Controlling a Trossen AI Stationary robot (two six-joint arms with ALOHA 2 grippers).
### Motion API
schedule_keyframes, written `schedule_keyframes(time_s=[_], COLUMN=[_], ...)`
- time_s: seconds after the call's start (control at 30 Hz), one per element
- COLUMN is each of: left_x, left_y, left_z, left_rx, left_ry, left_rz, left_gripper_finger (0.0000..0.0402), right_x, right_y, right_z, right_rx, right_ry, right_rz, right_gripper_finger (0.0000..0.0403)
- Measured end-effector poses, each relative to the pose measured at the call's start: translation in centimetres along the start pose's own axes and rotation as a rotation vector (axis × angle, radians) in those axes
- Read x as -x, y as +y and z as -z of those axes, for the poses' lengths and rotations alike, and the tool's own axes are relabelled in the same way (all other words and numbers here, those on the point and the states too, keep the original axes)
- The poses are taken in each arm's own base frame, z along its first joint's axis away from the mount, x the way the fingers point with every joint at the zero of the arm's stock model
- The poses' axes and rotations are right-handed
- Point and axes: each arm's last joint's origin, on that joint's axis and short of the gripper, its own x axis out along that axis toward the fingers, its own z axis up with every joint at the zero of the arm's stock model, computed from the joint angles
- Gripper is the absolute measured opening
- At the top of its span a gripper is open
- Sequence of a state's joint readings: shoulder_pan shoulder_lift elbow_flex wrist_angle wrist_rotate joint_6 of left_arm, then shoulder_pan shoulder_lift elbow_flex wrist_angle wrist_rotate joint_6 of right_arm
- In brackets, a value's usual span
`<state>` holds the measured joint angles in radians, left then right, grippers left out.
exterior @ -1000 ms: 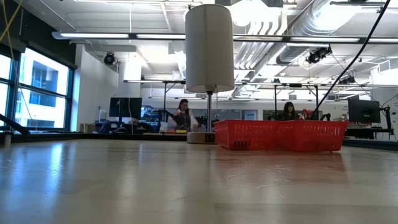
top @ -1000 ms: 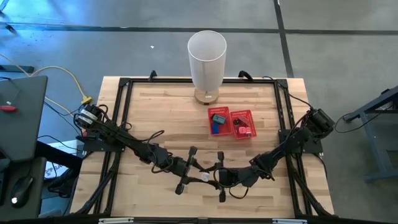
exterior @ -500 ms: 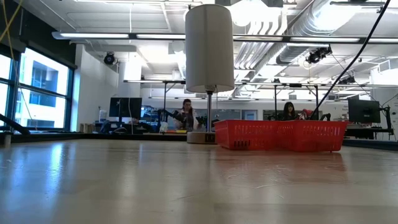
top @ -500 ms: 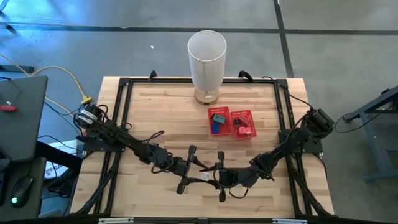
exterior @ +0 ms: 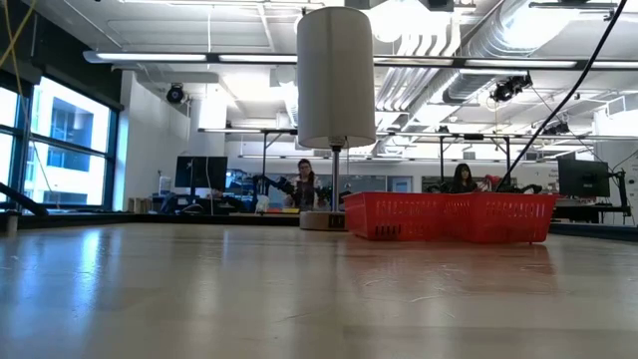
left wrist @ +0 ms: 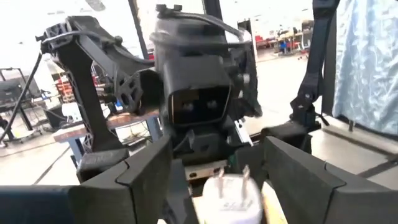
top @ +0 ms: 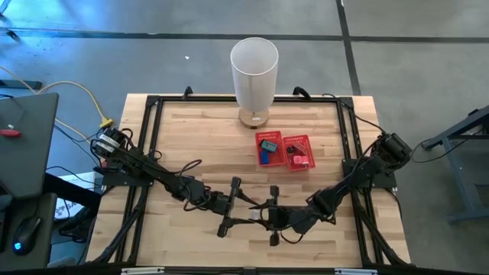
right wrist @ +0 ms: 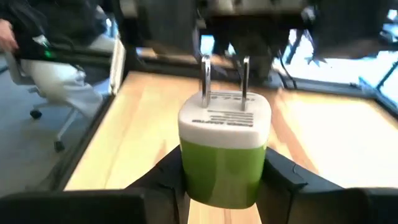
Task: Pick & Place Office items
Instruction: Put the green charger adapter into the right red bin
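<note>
The left gripper (top: pixel 243 211) has spread its fingers off the green charger (right wrist: pixel 224 149), now pinched only by the right gripper (top: pixel 265 216) near the table's (top: pixel 199 145) front edge. From overhead its white part shows between the grippers.
</note>
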<state>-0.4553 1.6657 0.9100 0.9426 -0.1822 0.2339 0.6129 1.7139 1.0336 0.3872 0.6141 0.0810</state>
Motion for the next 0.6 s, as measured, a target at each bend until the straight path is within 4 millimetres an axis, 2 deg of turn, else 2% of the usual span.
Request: schedule_keyframes(time_s=[0.1, 0.27, 0.43, 0.6], left_x=[0.0, 0.0, 0.0, 0.0], left_y=[0.0, 0.0, 0.1, 0.0], left_z=[0.0, -0.1, 0.0, 0.6], left_rx=[0.053, 0.262, 0.308, 0.295], left_ry=[-0.004, -0.006, 0.002, 0.058], left_rz=[-0.001, 0.0, 0.0, -0.006], left_gripper_finger=[0.0246, 0.0246, 0.0246, 0.0246], right_x=[0.7, 2.6, 5.0, 7.1], right_y=[0.1, -0.3, -2.7, -6.0], right_z=[0.3, 0.7, 0.4, 0.9], right_rx=[-0.042, -0.153, -0.398, -0.503], right_ry=[0.06, 0.172, 0.286, 0.449], right_rz=[0.031, 0.113, 0.253, 0.41], right_gripper_finger=[0.012, 0.012, 0.012, 0.0119])
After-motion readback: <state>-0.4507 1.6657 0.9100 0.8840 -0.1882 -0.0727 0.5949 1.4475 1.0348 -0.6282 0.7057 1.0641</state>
